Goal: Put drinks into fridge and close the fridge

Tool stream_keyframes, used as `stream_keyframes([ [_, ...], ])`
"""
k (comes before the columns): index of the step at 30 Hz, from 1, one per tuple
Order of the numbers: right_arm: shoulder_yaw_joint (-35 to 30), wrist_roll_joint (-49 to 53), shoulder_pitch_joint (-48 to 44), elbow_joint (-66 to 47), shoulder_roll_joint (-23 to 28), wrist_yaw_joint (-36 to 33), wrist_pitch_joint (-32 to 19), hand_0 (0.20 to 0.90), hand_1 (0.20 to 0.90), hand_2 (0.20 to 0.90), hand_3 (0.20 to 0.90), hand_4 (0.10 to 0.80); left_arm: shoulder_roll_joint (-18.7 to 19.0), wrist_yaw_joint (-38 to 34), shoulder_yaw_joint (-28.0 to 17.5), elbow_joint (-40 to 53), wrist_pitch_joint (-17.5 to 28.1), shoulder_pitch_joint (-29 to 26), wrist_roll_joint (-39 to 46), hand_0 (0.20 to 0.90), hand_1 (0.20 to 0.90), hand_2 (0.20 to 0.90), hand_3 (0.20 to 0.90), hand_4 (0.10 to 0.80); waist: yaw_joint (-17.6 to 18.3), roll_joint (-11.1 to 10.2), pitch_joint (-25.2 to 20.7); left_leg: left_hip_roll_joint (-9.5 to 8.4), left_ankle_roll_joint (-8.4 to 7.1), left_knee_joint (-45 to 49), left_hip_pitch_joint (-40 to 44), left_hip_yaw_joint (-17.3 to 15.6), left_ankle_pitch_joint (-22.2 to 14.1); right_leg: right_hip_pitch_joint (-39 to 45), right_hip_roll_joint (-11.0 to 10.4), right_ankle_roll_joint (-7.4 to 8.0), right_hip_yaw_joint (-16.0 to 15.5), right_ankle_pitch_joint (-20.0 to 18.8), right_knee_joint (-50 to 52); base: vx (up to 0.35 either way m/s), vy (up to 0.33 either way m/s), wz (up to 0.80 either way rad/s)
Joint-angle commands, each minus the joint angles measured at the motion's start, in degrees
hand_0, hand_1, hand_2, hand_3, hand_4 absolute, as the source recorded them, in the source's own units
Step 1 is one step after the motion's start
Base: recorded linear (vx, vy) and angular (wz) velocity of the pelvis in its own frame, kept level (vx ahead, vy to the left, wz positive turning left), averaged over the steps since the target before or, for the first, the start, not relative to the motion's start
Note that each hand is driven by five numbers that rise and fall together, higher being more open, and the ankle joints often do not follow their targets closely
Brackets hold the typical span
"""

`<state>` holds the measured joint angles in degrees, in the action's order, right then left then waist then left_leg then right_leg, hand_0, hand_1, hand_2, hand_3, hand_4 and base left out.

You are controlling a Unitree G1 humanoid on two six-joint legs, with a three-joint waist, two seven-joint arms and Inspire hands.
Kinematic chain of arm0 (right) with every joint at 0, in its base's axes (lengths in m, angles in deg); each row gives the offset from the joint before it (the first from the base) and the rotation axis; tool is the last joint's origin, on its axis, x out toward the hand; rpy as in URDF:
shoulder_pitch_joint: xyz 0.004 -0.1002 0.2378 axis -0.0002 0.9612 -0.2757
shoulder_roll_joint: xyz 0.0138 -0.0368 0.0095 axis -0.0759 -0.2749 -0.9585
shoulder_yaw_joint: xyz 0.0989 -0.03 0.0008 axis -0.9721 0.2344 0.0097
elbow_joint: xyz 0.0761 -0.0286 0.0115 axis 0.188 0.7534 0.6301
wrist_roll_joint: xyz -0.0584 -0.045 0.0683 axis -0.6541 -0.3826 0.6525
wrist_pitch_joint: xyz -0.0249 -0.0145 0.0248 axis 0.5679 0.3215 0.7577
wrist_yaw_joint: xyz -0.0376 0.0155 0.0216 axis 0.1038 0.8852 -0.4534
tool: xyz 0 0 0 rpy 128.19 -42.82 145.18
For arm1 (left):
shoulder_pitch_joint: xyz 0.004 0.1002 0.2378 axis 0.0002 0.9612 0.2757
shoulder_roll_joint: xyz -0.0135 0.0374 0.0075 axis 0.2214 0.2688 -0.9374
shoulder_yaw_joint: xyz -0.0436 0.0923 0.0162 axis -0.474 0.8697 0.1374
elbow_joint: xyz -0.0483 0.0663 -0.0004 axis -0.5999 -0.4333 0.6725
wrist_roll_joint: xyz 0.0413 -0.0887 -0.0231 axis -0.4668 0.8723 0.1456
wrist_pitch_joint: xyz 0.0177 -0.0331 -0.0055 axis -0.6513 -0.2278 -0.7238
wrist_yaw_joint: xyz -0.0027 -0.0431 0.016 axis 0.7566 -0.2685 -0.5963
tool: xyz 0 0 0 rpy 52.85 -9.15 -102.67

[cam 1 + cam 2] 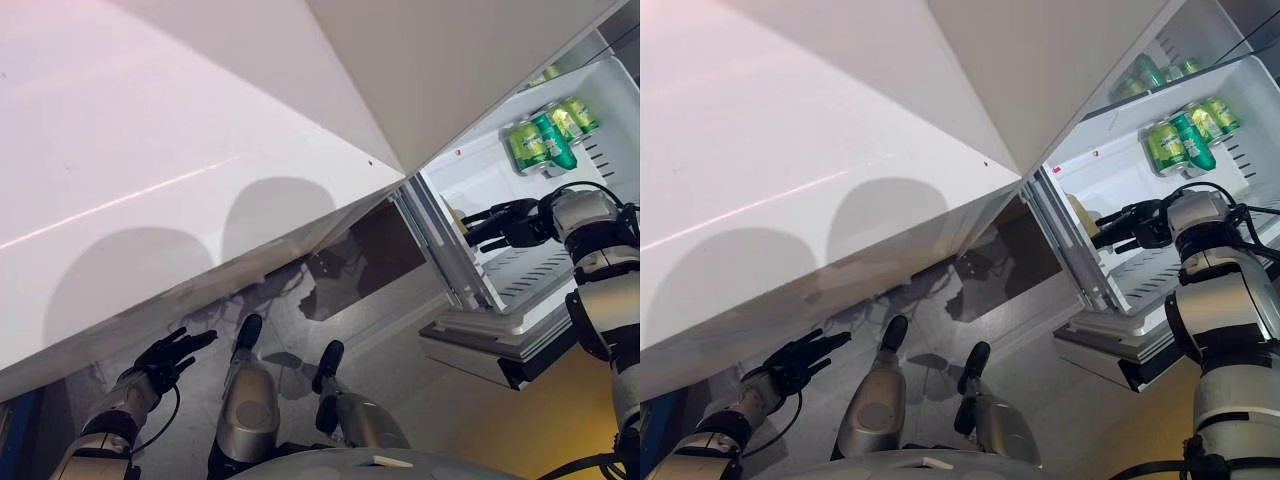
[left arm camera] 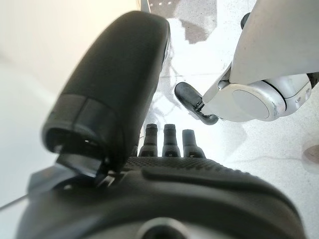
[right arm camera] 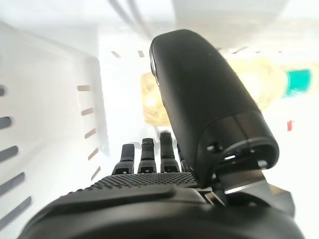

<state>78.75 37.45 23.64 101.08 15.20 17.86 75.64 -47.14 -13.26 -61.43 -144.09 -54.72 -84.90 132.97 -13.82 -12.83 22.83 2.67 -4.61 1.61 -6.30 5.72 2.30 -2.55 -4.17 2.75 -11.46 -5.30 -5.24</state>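
fridge (image 1: 560, 190) door open | green cans (image 1: 1178, 141) at far end of pulled-out drawer | right robot hand (image 1: 1127, 226) fingers straight, empty, reaching into same drawer | left robot hand (image 1: 165, 358) fingers spread, empty, low above floor (image 1: 380, 350)

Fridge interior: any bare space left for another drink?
Free: the white slotted part of the drawer beside the open right hand, with only a yellowish bottle at its end. Crowded: the far end of the same drawer, where green cans cluster.
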Motion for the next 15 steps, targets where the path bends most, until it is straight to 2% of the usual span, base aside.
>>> stream_keyframes([
  [1, 3.20, 4.10, -2.51, -0.92, 11.34, -6.95, -4.18, 0.900, 0.900, 0.900, 0.900, 0.800, 1.21, 1.18, 2.46, 0.41, 0.67, 5.31, -2.65, 0.900, 0.900, 0.900, 0.900, 0.800, 1.30, 2.53, -6.46, -4.40, 5.45, -4.91, 1.99, -3.77, -2.64, -0.14, 3.59, 1.48, 0.85, 1.88, 2.41, 0.030, 0.039, -0.02],
  [6, 0.22, 12.61, -0.82, -8.14, 15.08, -16.90, -11.51, 0.900, 0.900, 0.900, 0.900, 0.800, -0.01, 3.68, 2.78, -1.82, 1.75, 7.33, -6.54, 0.900, 0.900, 0.900, 0.900, 0.800, 3.51, 3.37, -9.64, -4.51, 5.46, -5.57, 4.08, -4.64, -3.08, 1.18, 3.52, 1.78, 1.56, 2.16, 1.86, 0.020, 0.060, -0.06],
  [8, -1.18, 14.84, 0.43, -11.42, 15.96, -20.40, -12.79, 0.900, 0.900, 0.900, 0.900, 0.800, -0.54, 4.14, 2.96, -2.22, 2.10, 7.85, -7.45, 0.900, 0.900, 0.900, 0.900, 0.800, 4.21, 3.67, -10.53, -4.51, 5.44, -5.68, 4.53, -4.99, -3.24, 1.45, 3.47, 1.88, 1.80, 2.19, 1.65, 0.000, 0.072, -0.10],
  [9, -3.12, 16.50, 2.00, -15.76, 17.06, -24.51, -14.34, 0.900, 0.900, 0.900, 0.900, 0.800, -1.44, 4.68, 3.20, -3.13, 2.39, 8.42, -8.82, 0.900, 0.900, 0.900, 0.900, 0.800, 5.33, 4.28, -11.64, -4.51, 5.42, -5.74, 5.10, -5.56, -3.48, 1.77, 3.32, 2.00, 2.16, 2.27, 1.45, -0.008, 0.102, -0.13],
  [12, -6.37, 19.44, 5.45, -24.16, 18.29, -30.40, -15.28, 0.900, 0.900, 0.900, 0.900, 0.800, -2.62, 5.90, 3.58, -4.36, 1.87, 9.03, -10.30, 0.900, 0.900, 0.900, 0.900, 0.800, 7.01, 5.35, -13.14, -4.49, 5.36, -5.76, 5.98, -6.35, -3.85, 2.16, 3.04, 2.18, 2.76, 2.49, 1.40, -0.006, 0.101, -0.08],
  [15, -14.58, 19.43, 12.10, -34.82, 19.07, -36.12, -17.47, 0.900, 0.900, 0.900, 0.900, 0.800, -4.56, 7.26, 3.35, -6.55, 2.26, 10.12, -11.80, 0.900, 0.900, 0.900, 0.900, 0.800, 9.40, 7.19, -15.17, -4.48, 5.43, -5.85, 7.40, -7.29, -4.46, 2.95, 2.77, 2.34, 3.95, 3.00, 1.33, 0.021, 0.106, -0.20],
])
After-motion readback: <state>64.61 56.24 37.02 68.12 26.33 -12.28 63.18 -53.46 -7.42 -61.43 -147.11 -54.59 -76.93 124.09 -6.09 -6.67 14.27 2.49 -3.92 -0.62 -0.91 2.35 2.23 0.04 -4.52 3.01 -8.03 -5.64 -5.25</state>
